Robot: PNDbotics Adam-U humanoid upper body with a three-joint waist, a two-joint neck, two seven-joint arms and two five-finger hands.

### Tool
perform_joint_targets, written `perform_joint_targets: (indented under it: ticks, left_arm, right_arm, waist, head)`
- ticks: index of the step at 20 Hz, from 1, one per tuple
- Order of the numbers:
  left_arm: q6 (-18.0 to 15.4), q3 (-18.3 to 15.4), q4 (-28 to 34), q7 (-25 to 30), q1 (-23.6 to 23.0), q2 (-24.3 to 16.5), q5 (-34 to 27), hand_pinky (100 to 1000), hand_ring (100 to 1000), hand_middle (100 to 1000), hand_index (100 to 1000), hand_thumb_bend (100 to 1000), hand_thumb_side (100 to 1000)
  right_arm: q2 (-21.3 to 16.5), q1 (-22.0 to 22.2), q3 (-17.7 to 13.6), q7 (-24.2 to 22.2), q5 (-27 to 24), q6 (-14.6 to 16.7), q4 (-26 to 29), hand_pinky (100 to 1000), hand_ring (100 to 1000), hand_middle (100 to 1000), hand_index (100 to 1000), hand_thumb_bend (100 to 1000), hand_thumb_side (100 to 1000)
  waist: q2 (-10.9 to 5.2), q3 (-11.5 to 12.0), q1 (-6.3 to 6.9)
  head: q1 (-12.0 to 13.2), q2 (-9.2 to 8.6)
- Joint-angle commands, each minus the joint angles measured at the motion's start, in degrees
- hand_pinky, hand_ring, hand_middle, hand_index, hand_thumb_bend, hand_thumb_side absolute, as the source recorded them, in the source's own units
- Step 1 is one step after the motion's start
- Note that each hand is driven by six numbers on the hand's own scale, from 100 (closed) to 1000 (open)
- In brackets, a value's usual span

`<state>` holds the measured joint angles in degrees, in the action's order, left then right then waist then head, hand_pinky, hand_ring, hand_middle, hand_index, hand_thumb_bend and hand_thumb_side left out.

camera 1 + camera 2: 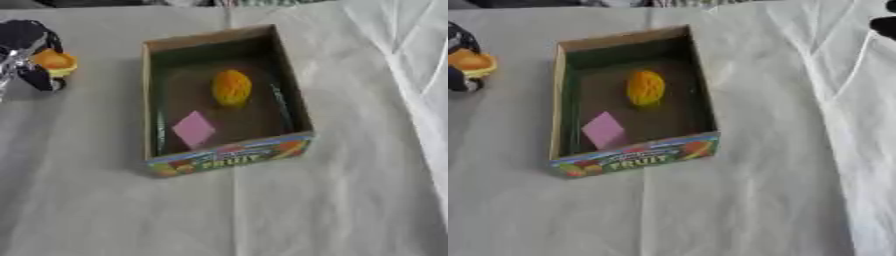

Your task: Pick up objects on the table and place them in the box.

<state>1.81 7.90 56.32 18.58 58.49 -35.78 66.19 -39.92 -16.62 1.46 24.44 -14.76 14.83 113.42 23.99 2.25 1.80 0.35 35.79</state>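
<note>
Sitting near the middle of the worktop (332,210), which is draped in a creased white cloth, is an open cardboard box (293,90) with a fruit picture and the word FRUIT printed on its near wall. Inside it lie two things: an orange-yellow oval object (232,87) toward the far half of the floor, and a flat pink square (193,128) tilted like a diamond toward the near left corner; the two are apart, not touching. At the left edge, well clear of the box and level with its far half, the left robot hand (26,55) shows dark with silver parts, its fingers curled round a small orange and yellow object (55,62) that it holds above the cloth. The left eye view shows most of this hand and the silver joint beside it, while the right eye view cuts it down to a sliver at the frame edge with nearly all of the held object visible. The right eye view alone catches a small dark shape at its upper right edge, which seems to be the right robot hand (885,26); I cannot tell whether its fingers are spread or curled
</note>
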Motion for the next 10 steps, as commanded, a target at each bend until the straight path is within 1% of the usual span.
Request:
perform_joint_targets:
  ticks: [1, 3, 4, 7, 10]
  left_arm:
    - [-0.8, 0.3, 3.8, -0.1, 0.7, -2.3, -0.7, 666, 665, 628, 711, 418, 100]
    - [-1.1, 0.4, 5.9, -0.1, 0.3, -2.4, -2.7, 656, 648, 614, 700, 360, 100]
    - [-1.2, 0.4, 7.2, -0.1, 0.1, -2.3, -4.6, 647, 640, 609, 696, 316, 100]
    - [-0.7, 0.7, 11.9, 0.2, -0.5, -2.5, -11.9, 634, 627, 602, 688, 253, 100]
    - [-0.2, 1.8, 17.2, 1.3, -1.1, -2.8, -17.8, 633, 624, 602, 687, 225, 100]
  right_arm:
    - [-0.9, -0.2, -0.5, -0.1, -0.6, 0.3, 1.2, 806, 700, 702, 726, 100, 751]
    - [-0.9, -0.1, -0.6, -0.1, -0.7, 0.3, 1.2, 806, 701, 702, 726, 100, 748]
    - [-0.9, -0.1, -0.6, -0.1, -0.8, 0.3, 1.2, 806, 701, 703, 726, 100, 746]
    - [-0.9, 0.0, -0.6, -0.1, -0.9, 0.3, 1.2, 806, 701, 703, 727, 100, 742]
    - [-1.0, 0.0, -0.7, -0.1, -1.1, 0.5, 1.2, 806, 701, 702, 727, 100, 739]
  waist:
    - [-1.95, 0.2, -0.13]
    - [-2.3, 0.3, -0.17]
    - [-2.5, 0.4, -0.19]
    - [-3.02, 0.6, -0.25]
    - [-3.52, 0.8, -0.33]
  head:
    - [-0.2, 0.22]
    - [-0.4, 0.34]
    - [-0.5, 0.45]
    - [-0.8, 0.75]
    - [-0.8, 0.95]
